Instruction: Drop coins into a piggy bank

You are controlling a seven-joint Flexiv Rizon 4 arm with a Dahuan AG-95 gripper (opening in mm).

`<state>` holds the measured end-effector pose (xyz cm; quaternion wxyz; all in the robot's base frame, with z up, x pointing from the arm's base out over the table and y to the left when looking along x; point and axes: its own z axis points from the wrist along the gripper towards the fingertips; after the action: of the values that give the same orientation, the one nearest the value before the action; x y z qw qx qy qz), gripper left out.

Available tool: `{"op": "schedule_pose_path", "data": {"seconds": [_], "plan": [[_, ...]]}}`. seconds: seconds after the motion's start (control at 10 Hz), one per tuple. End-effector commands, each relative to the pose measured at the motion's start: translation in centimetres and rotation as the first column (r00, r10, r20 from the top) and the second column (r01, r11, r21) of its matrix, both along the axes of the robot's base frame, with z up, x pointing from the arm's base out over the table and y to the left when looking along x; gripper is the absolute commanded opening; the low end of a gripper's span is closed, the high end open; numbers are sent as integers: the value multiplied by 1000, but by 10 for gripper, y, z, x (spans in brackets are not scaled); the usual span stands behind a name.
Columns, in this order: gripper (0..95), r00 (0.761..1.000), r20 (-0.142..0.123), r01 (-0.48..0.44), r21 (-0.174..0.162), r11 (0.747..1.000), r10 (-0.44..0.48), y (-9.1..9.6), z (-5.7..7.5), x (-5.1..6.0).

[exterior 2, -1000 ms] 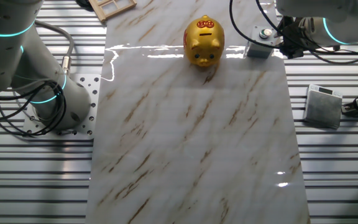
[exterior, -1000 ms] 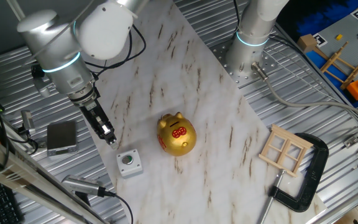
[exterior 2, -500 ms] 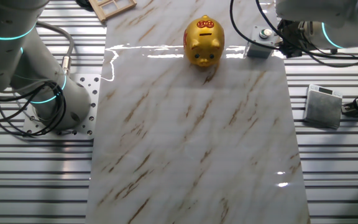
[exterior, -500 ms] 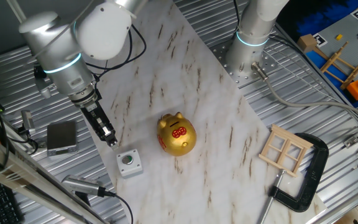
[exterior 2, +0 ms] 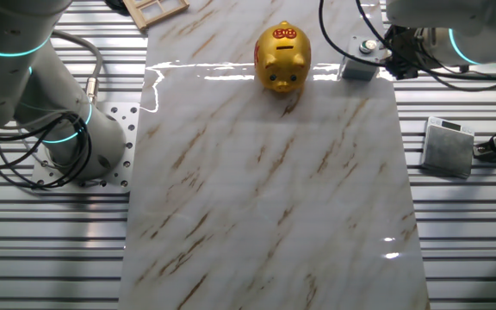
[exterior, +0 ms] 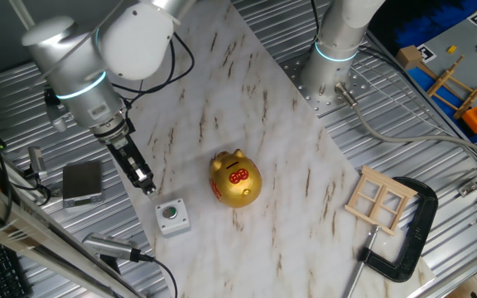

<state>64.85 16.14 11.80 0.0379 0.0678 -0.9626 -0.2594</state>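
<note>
The gold piggy bank (exterior: 235,180) stands upright on the marble board (exterior: 296,190), with red markings on its back. It also shows at the far end of the board in the other fixed view (exterior 2: 283,57). My gripper (exterior: 147,185) points down at the board's left edge, left of the pig and just above the grey button box. Its fingers look pressed together as one narrow dark bar. In the other fixed view only the dark gripper body (exterior 2: 396,58) shows, beside the box. No coin is visible in any view.
A small grey box with a green button (exterior: 170,217) sits just below the gripper tip, also in the other view (exterior 2: 360,65). A grey block (exterior: 83,182) lies on the metal slats to the left. A wooden frame (exterior: 379,199) and black clamp (exterior: 412,228) lie at right. A second arm's base (exterior: 335,58) stands behind.
</note>
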Motion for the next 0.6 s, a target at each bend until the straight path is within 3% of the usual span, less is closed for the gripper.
{"op": "schedule_pose_path", "data": {"seconds": [0.1, 0.6], "plan": [[190, 997, 25, -76, 9, 997, 76, 0, 0, 1], [190, 994, 27, -108, 14, 994, 107, 0, 0, 1]]}}
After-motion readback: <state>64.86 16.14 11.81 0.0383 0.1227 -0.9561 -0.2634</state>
